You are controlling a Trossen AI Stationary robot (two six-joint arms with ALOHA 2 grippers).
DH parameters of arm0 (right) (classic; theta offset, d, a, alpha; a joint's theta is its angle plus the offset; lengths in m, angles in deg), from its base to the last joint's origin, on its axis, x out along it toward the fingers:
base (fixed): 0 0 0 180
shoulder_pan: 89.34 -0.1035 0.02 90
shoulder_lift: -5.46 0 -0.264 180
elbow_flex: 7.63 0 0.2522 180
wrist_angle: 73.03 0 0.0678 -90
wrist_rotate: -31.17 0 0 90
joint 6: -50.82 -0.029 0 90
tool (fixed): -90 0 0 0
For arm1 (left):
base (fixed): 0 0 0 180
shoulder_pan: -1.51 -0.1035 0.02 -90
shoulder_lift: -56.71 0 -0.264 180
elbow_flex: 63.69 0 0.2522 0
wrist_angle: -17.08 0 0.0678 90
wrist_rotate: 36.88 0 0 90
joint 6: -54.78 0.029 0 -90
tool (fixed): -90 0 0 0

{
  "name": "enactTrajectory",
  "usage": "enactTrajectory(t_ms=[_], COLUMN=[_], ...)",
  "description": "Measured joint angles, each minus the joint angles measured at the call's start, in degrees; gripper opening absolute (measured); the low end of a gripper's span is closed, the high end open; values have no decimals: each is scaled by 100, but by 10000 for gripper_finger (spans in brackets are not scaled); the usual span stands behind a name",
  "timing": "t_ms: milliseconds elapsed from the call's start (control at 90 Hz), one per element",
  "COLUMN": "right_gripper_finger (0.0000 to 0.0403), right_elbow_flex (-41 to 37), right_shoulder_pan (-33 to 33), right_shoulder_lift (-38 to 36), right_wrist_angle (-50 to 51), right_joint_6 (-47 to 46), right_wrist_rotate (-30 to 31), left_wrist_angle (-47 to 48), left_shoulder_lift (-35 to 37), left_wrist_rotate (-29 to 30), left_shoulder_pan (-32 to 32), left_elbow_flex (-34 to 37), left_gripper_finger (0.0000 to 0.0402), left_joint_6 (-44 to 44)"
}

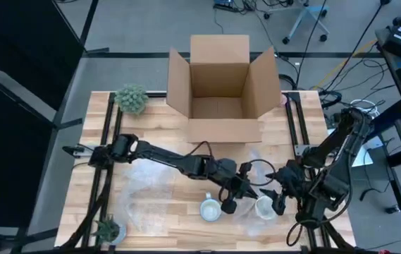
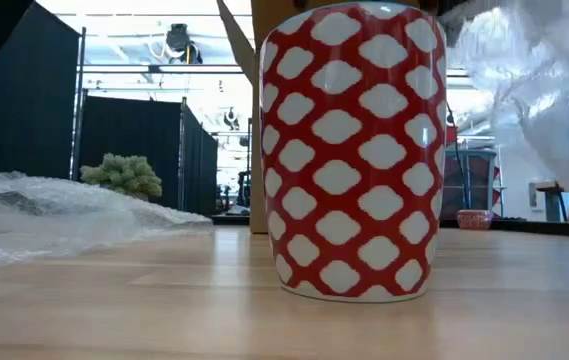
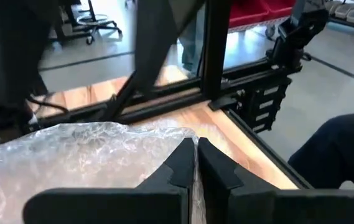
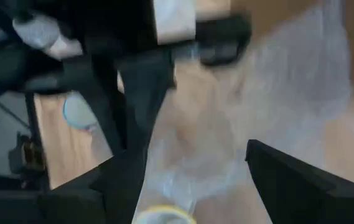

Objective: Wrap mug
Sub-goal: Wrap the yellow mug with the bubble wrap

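Left gripper (image 3: pixel 195 163) has its fingers pressed together on the bubble wrap (image 3: pixel 83 155), beside the red-and-white mug (image 1: pixel 210 209) at the table's (image 1: pixel 158 134) front edge. Right gripper (image 1: pixel 279 200) spread wide over a second mug (image 1: pixel 263 207). Cardboard box (image 1: pixel 220 88) behind.

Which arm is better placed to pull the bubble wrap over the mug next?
Likely the left: its gripper is shut on the bubble wrap beside the mug. The right gripper is open by the mug, holding nothing.
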Motion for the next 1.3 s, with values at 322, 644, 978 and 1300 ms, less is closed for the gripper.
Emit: enactTrajectory(t_ms=[322, 644, 978, 1300], right_gripper_finger=[260, 260, 260, 260], right_elbow_flex=[-436, -436, -436, -439], right_shoulder_pan=[419, 61, -120, -151], right_shoulder_lift=[4, 4, 487, 829], right_wrist_angle=[-150, -417, -341, -306], right_joint_6=[-1, -320, -660, -662], right_wrist_rotate=[-926, -1930, -2182, -2970], left_wrist_angle=[-247, -280, -248, -279], left_shoulder_lift=[7, 7, 7, 27], left_wrist_rotate=[1, 3, 5, 5], left_shoulder_pan=[17, 22, 35, 33], left_elbow_flex=[-2, -2, 0, 0], left_gripper_finger=[0, 0, 3, 129], left_joint_6=[-41, -39, -26, 3])
